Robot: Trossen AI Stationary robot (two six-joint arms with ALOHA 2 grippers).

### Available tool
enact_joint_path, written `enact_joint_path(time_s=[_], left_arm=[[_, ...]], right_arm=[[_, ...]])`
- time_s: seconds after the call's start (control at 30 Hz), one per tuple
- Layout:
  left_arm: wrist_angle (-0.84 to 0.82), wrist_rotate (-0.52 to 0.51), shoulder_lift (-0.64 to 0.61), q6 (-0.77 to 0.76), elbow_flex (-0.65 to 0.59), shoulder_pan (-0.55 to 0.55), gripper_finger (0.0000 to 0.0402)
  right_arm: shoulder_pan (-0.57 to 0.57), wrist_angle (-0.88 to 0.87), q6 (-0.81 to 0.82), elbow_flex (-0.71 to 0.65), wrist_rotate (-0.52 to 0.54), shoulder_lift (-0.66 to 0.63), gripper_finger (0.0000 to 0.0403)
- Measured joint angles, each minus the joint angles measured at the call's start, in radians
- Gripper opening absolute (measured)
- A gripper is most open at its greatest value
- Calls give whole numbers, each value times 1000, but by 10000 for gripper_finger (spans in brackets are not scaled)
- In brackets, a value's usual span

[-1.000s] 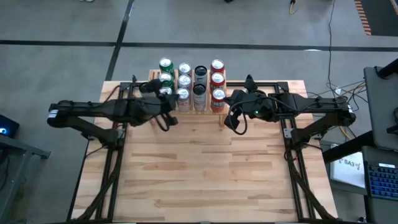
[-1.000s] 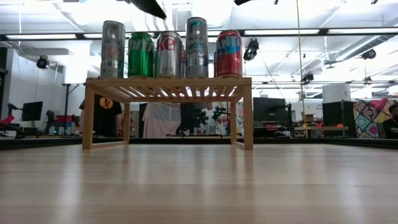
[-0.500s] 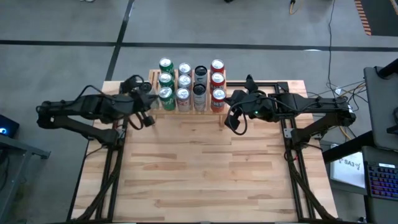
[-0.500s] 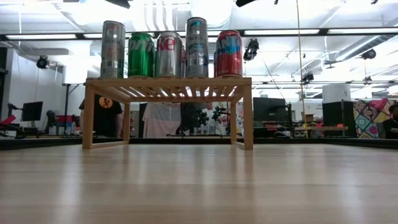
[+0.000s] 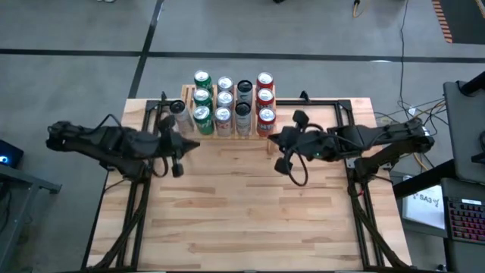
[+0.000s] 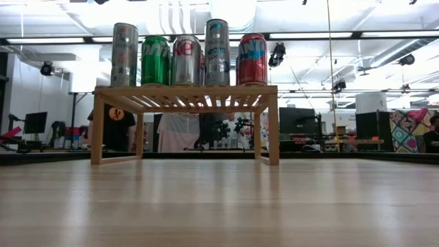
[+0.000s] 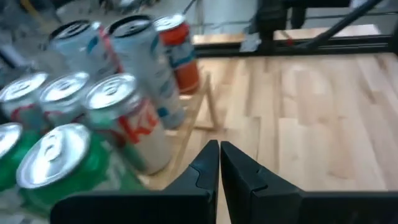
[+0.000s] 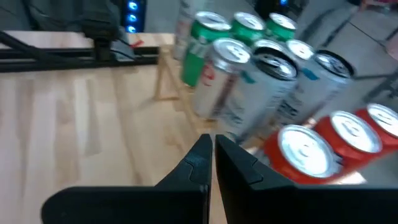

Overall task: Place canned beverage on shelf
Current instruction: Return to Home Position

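So the shelf sits at the far edge of the table, about in the middle, and it's loaded. All the cans are upright on its slatted top, packed in tight rows running front to back: green column on the left, then white, then dark-topped ones, then the red column on the right. One extra silver can is tucked at the left end.

From table level the near row reads silver, green, a white one with red lettering, a taller silver-blue one, then red.

Neither arm is holding anything. The left hand hovers over the table just near of the shelf's left end, fingers pinched closed on nothing, as its wrist cam shows. The right hand is by the shelf's right front corner, also closed and empty.

Way behind the shelf there's a person in a dark shirt.
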Motion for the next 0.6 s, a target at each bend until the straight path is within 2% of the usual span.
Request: enact_joint_path(time_s=[0.17,0.37,0.5,0.6], left_arm=[[129,-41,-29,122,-56,-101,0],[66,29,-66,138,-59,-208,0],[33,28,-102,96,-79,-284,0],[119,27,-136,115,-137,-328,0]], right_arm=[[54,57,11,-45,-1,0,9],[124,143,25,-120,-13,-2,9],[163,278,-1,-190,-100,-9,9],[180,380,-35,-243,-185,-9,9]])
